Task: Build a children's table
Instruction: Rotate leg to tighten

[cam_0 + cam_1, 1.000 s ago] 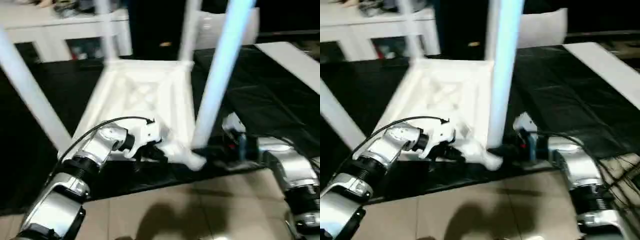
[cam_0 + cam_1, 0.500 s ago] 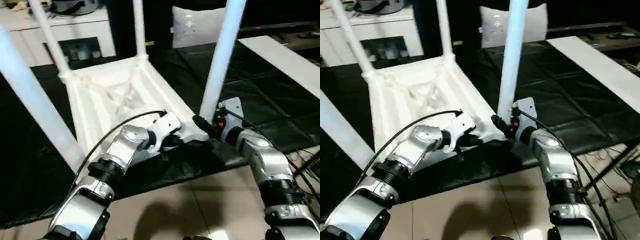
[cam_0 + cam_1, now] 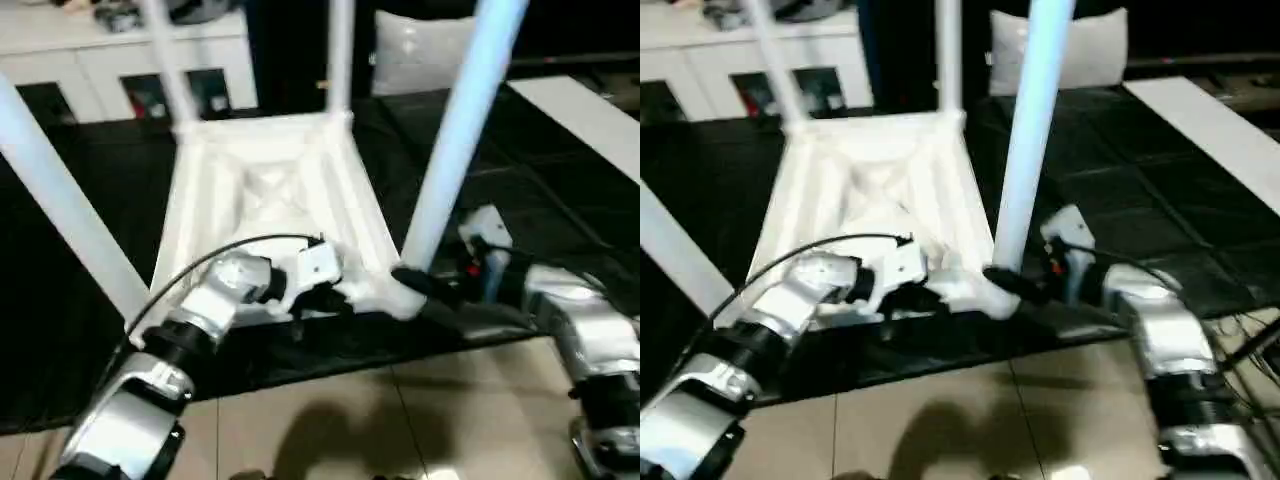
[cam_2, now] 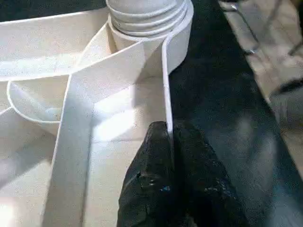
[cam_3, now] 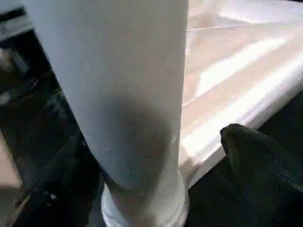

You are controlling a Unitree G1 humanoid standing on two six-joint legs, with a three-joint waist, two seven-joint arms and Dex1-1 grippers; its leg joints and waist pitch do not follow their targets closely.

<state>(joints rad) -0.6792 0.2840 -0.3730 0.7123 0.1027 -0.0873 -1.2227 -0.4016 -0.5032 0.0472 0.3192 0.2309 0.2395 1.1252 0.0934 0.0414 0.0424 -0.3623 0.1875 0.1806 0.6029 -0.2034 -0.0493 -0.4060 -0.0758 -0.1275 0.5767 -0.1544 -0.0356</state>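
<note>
White plastic, the children's table lies upside down on a black mat on a raised table top, its legs pointing up. The left gripper has its fingers clamped on the thin rim of the top at the near edge, beside a corner socket. The right gripper has its fingers spread wide either side of the near right leg at its base, not gripping it.

I see the children's table lying upside down on the mat, legs up. My left claw pinches its near rim; my right claw straddles the near right leg. A cabinet stands behind.
</note>
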